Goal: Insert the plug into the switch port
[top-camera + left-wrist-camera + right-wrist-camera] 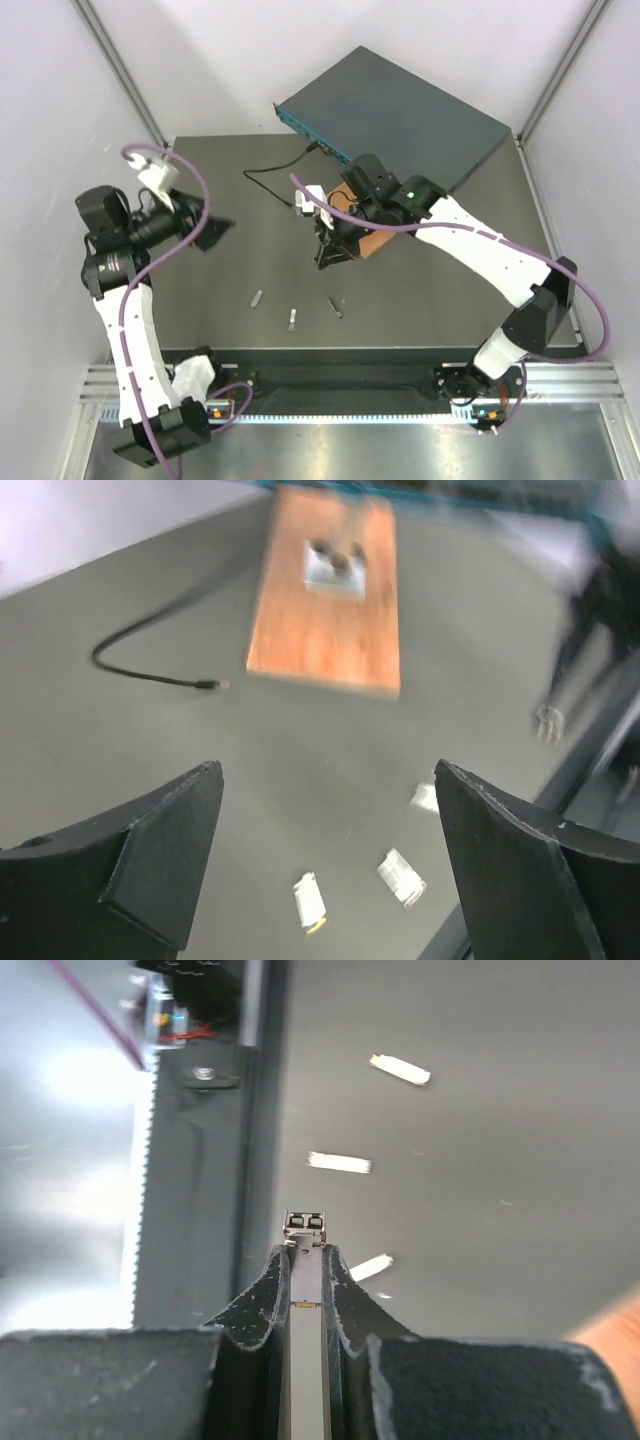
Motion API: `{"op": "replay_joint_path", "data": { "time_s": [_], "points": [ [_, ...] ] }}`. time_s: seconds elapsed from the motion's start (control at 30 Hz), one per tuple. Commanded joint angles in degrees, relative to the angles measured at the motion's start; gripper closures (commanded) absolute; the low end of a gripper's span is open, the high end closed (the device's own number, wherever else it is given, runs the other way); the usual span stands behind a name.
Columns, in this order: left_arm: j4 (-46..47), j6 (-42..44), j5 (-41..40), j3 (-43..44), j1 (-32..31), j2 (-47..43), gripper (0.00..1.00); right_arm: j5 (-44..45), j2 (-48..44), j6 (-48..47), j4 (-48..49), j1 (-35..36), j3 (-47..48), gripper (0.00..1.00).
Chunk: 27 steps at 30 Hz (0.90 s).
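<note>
The switch [400, 120], a flat dark blue-grey box with a teal front edge, lies at the back of the table; it is a blurred strip [450, 492] in the left wrist view. My right gripper [325, 250] hangs over the table's middle. In its wrist view that gripper [305, 1252] is shut on a slim metal plug [304, 1225], whose two-socket head sticks out past the fingertips. At the left, my left gripper [210, 232] stands open above bare table. Its wrist view shows nothing between the fingers of the gripper [330, 860].
A brown wooden board [325, 610] with a metal fitting lies before the switch, partly under the right arm [365, 240]. A thin black cable [265, 180] runs from the switch front. Three loose plugs [256, 297] [292, 318] [335, 308] lie near the front edge.
</note>
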Motion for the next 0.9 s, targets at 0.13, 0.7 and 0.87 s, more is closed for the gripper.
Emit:
{"op": "replay_joint_path", "data": {
  "time_s": [0.13,0.7,0.87],
  "points": [
    [-52.1,79.4,5.9,3.0,-3.2,-5.1,0.1,-16.8,3.5,1.9,-2.9,0.7,3.0,1.0],
    [-49.4,85.2,6.3,0.3,-25.0,5.9,0.34,-24.9,13.7,14.0,4.5,0.2,5.5,1.0],
    [-41.1,83.0,3.8,-3.5,-30.6,3.1,0.37,-27.2,15.3,17.1,7.4,0.1,5.2,1.0]
  ]
}}
